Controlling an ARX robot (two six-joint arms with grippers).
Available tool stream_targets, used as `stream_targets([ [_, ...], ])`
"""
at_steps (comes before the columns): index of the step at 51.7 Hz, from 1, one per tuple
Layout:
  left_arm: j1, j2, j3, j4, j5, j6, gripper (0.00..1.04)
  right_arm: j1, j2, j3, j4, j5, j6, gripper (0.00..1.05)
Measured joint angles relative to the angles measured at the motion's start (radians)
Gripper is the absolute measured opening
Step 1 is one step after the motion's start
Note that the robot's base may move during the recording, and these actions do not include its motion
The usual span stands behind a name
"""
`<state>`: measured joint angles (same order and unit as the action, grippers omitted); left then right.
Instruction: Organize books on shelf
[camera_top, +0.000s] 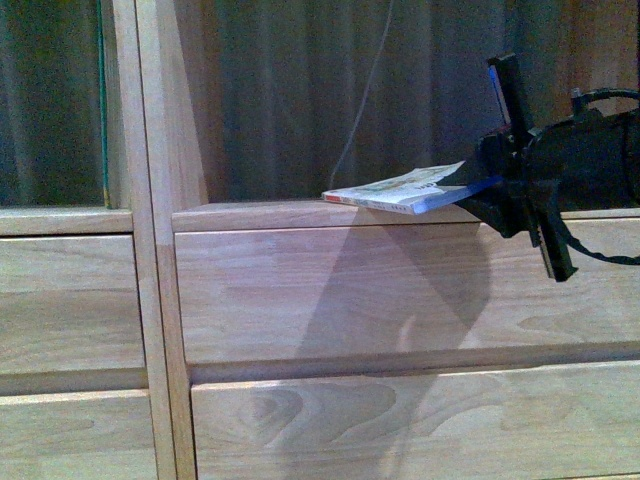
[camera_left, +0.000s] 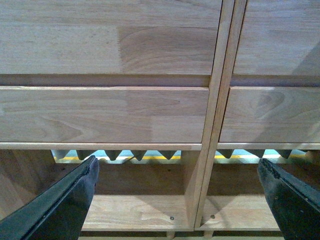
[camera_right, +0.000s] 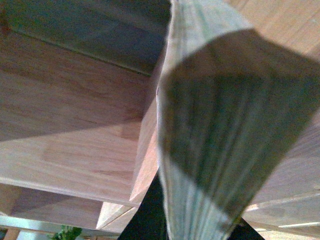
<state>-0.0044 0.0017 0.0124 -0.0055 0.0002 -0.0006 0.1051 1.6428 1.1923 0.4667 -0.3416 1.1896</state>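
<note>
— What was the shelf (camera_top: 150, 250) made of?

— Pale wood, smooth, with a wavy grain and jointed strips. It had square-edged uprights, plain flat drawer fronts (camera_top: 400, 290) without handles, and short round peg legs (camera_left: 171, 234) underneath. The compartments had no back, so a grey pleated curtain (camera_top: 270, 100) showed through them.

— And the book (camera_top: 400, 195)?

— A thin, flat paperback. It had a white spine with a red block at one end, a pale printed cover and a blue band at the other end. In the right wrist view its page edges filled the picture as a blurred, finely lined pale wedge.

— Where did it sit?

— At the front lip of an open compartment, right above the top drawer front. It lay nearly level, cover up. Whether it touched the wood or hung just clear, I couldn't tell.

— Which way did it point?

— Its long axis ran side to side along the shelf front. The red end pointed to the robot's left, towards the upright, and the blue end lay to the right. The spine faced outward, away from the curtain.

— The claws?

— The right claw (camera_top: 490, 185), black and angular, was clamped on the book's blue end. The left claw (camera_left: 177, 164) was down by the lower drawers, its two dark fingers (camera_left: 65, 205) spread wide with nothing between them.
</note>
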Motion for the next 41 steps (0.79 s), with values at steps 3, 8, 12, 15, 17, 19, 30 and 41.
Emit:
stream_targets([
  [3, 0.0, 0.0, 0.0, 0.0, 0.0, 0.0, 0.98, -0.007, -0.045, -0.031, 0.023, -0.023, 0.003, 0.07],
  [8, 0.0, 0.0, 0.0, 0.0, 0.0, 0.0, 0.98, -0.008, -0.142, -0.066, 0.039, -0.069, 0.004, 0.07],
  [12, 0.0, 0.0, 0.0, 0.0, 0.0, 0.0, 0.98, 0.004, -0.209, -0.073, 0.043, -0.093, 0.003, 0.07],
  [15, 0.059, 0.048, -0.002, 0.125, 0.158, 0.007, 0.98, 0.017, -0.246, -0.073, 0.043, -0.104, 0.002, 0.07],
  [17, 0.147, 0.151, 0.004, 0.305, 0.315, 0.004, 0.98, 0.025, -0.263, -0.074, 0.043, -0.105, 0.001, 0.07],
  [19, 0.219, 0.257, 0.019, 0.433, 0.415, -0.006, 0.98, 0.033, -0.274, -0.076, 0.043, -0.113, -0.001, 0.07],
  [30, 0.402, 0.669, 0.208, 0.791, 0.623, -0.092, 0.98, 0.05, -0.299, -0.119, 0.068, -0.126, -0.02, 0.07],
  [41, 0.38, 0.969, 0.473, 0.909, 0.725, -0.362, 0.98, 0.055, -0.297, -0.141, 0.118, -0.143, -0.039, 0.07],
])
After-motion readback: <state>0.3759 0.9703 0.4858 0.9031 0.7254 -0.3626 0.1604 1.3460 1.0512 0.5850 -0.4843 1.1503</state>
